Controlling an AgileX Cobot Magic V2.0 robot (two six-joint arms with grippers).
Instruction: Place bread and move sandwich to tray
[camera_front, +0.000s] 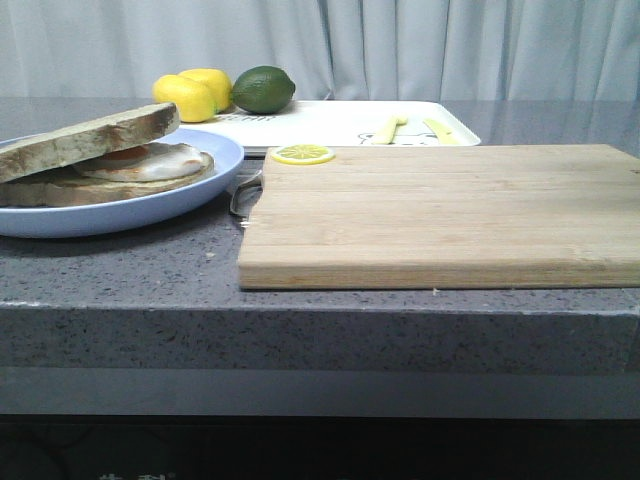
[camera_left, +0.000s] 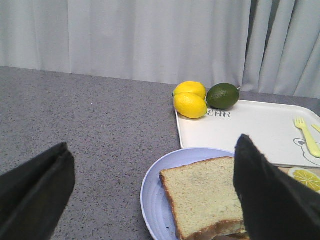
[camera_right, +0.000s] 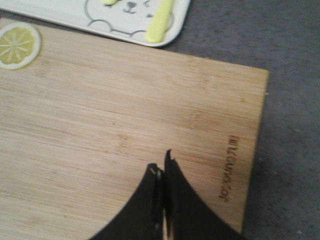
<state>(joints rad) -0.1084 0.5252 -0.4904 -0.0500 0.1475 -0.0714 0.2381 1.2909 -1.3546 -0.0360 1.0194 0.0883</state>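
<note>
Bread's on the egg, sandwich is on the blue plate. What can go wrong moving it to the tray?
1. The top bread sits tilted on the sandwich; it may slide off when lifted.
2. The tray holds lemons, a lime and a fork, which crowds placement.

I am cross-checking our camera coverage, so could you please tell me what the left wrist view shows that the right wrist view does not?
Only the left wrist view shows the blue plate with the bread lying on it, two lemons and a lime at the tray's corner, and the open left tool.

Only the right wrist view shows the wooden cutting board's printed brand mark and the shut right tool.

Both show the tray, the wooden cutting board, the lemon slice and the grey countertop.
</note>
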